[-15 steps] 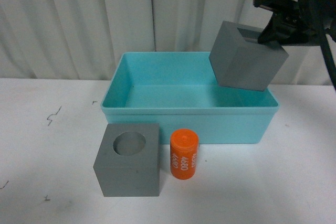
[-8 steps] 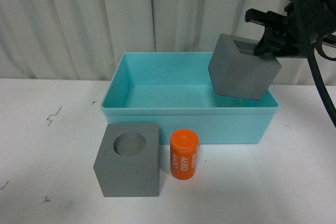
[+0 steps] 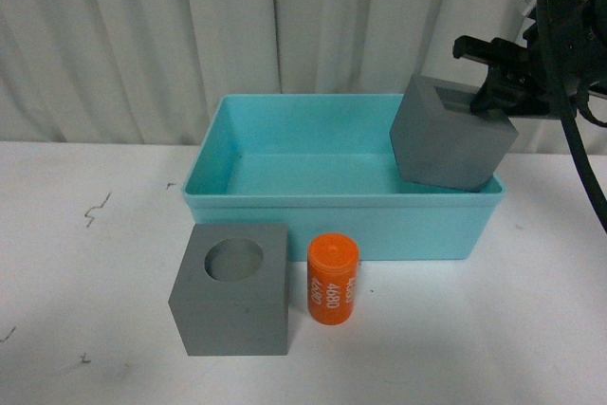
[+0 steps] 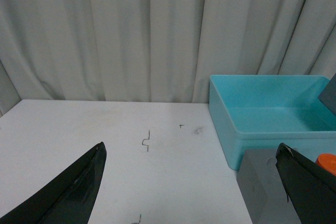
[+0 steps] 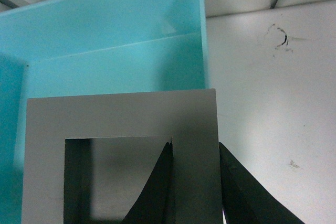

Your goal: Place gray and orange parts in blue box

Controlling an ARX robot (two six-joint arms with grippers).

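Front view: a matte gray cube with a square hollow (image 3: 453, 139) hangs tilted over the right end of the blue box (image 3: 341, 200). Its lower edge dips behind the front wall of this smooth plastic bin with sloped sides. The right gripper (image 3: 495, 78) is clamped on the cube's wall, one finger inside the hollow and one outside. Whether the cube touches the box floor cannot be told. On the white table (image 3: 531, 329), in front of the box, stand a second gray cube with a round hollow (image 3: 232, 293) and, just beside it, an upright orange cylinder (image 3: 333, 281) with white numerals. The left gripper (image 4: 190, 148) is spread wide, holding nothing.
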